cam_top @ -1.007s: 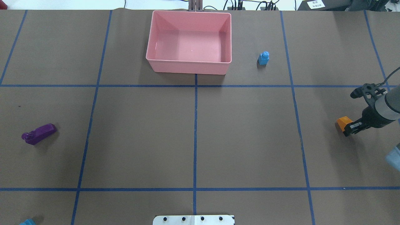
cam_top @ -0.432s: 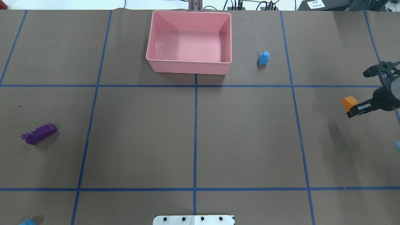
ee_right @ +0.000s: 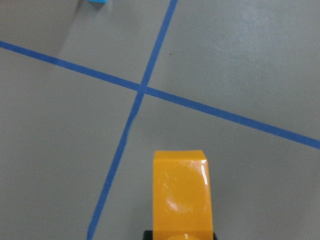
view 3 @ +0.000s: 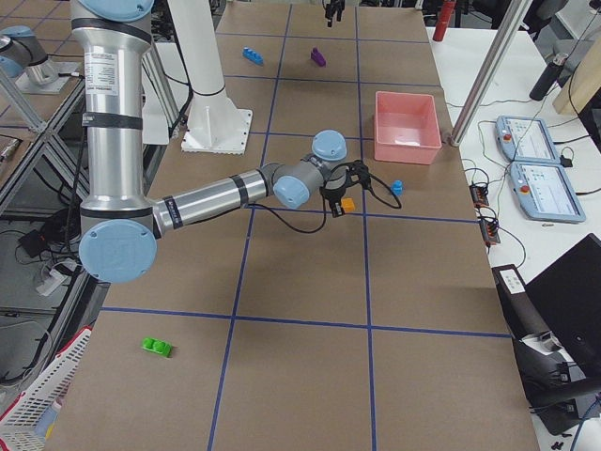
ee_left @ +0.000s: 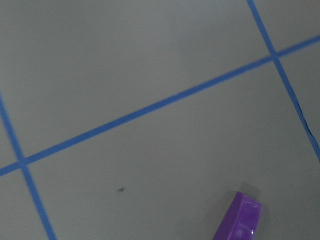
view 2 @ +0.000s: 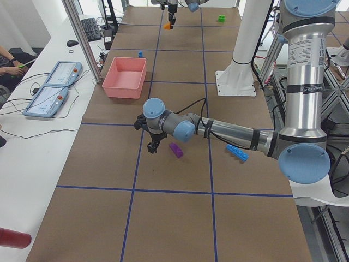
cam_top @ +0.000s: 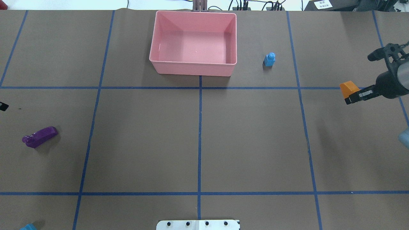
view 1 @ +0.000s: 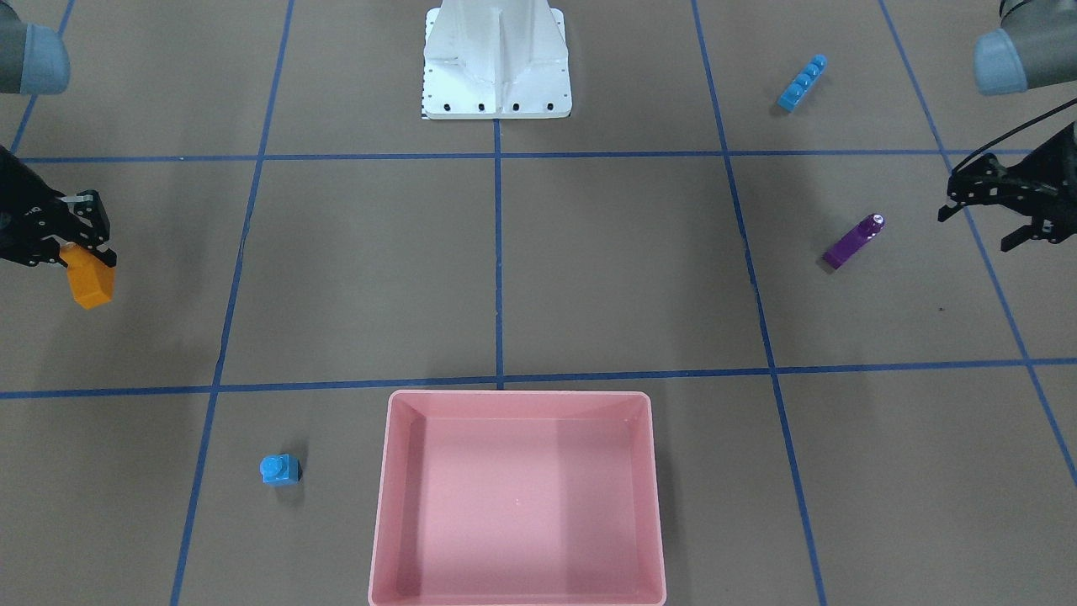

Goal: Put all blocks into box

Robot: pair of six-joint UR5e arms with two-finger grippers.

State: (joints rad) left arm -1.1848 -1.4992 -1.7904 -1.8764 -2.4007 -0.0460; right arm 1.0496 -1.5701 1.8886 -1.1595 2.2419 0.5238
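Note:
My right gripper [cam_top: 350, 95] is shut on the orange sloped block [cam_top: 347, 88] and holds it above the table at the right side; the block shows at the bottom middle of the right wrist view [ee_right: 181, 195]. The pink box [cam_top: 194, 68] stands at the far centre. The tiny blue block [cam_top: 269, 59] stands right of the box. My left gripper [view 1: 973, 231] is open and empty, a little apart from the purple sloped block [view 1: 851, 241], which lies on the table. The long blue block [view 1: 802, 82] lies near the robot's left side. The green block [view 3: 156, 347] lies far out on the right end.
The white robot base [view 1: 496, 59] stands at the near middle edge. Blue tape lines [cam_top: 199, 134] divide the brown table into squares. Cables run along the far edge [cam_top: 243, 6].
My right gripper has lifted the orange block and carried it away from the robot, toward the far side. The tip of my left gripper has come into the overhead view's left edge.

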